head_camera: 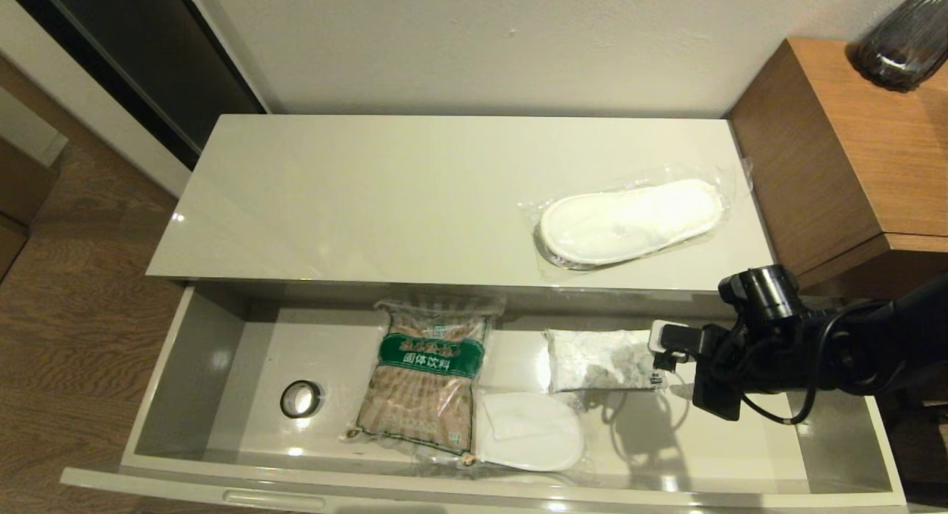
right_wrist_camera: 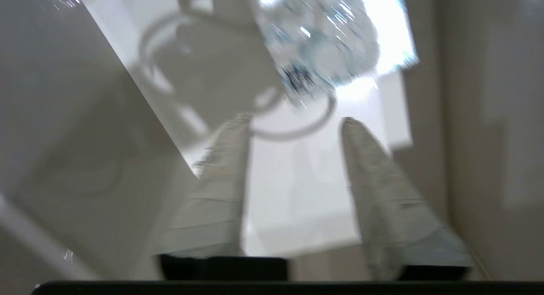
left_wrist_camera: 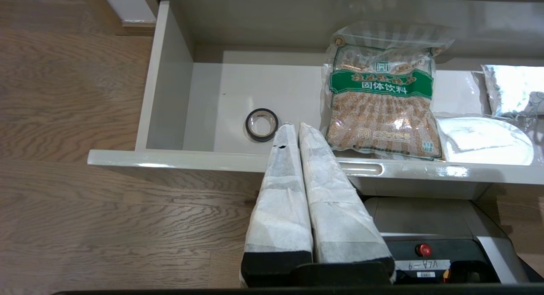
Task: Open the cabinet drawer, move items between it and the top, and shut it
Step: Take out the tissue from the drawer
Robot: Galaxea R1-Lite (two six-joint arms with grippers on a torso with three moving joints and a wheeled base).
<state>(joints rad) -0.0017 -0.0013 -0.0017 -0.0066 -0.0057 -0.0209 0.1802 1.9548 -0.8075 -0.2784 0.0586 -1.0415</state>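
Head view: tissue pack [head_camera: 601, 360] just beside right gripper [head_camera: 670, 360].

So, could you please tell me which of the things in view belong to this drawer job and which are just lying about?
Part of the job:
- drawer, pulled open
- top
- slippers on the top
- slippers in the drawer
- tissue pack in the drawer
- right gripper, open near the pack

Lying about:
- brown packet
- tape roll
- left gripper, shut, parked outside the drawer front
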